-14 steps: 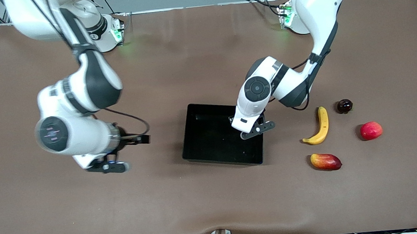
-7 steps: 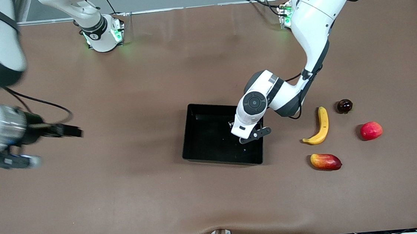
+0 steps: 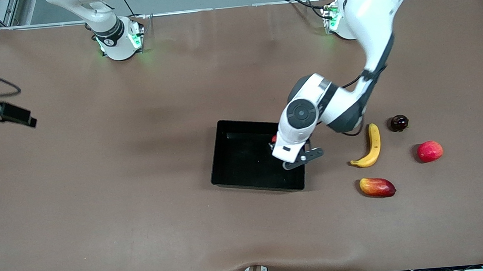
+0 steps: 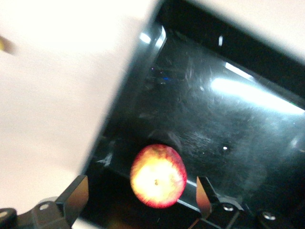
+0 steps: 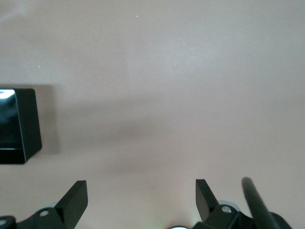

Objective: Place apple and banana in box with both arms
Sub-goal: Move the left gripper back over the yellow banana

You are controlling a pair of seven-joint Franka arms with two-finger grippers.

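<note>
The apple [image 4: 158,175], red with yellow streaks, lies on the floor of the black box [image 4: 228,124] by the wall toward the left arm's end. My left gripper [image 4: 141,185] is open just above it, with a finger on each side and neither touching it. In the front view the left gripper [image 3: 295,159] hangs over that end of the box [image 3: 235,162], and only a red sliver of the apple [image 3: 273,139] shows. The banana [image 3: 370,146] lies on the table beside the box. My right gripper [image 5: 141,191] is open and empty over bare table.
A red-and-yellow mango-like fruit [image 3: 377,187], a plain red fruit [image 3: 430,151] and a small dark fruit [image 3: 399,122] lie around the banana. The right arm's wrist [image 3: 2,113] shows only at the view's edge. A box corner [image 5: 21,126] shows in the right wrist view.
The right arm has swung away from beside the box toward its own end of the table, mostly leaving the front view. The left hand has shifted slightly over the box, uncovering the apple's edge.
</note>
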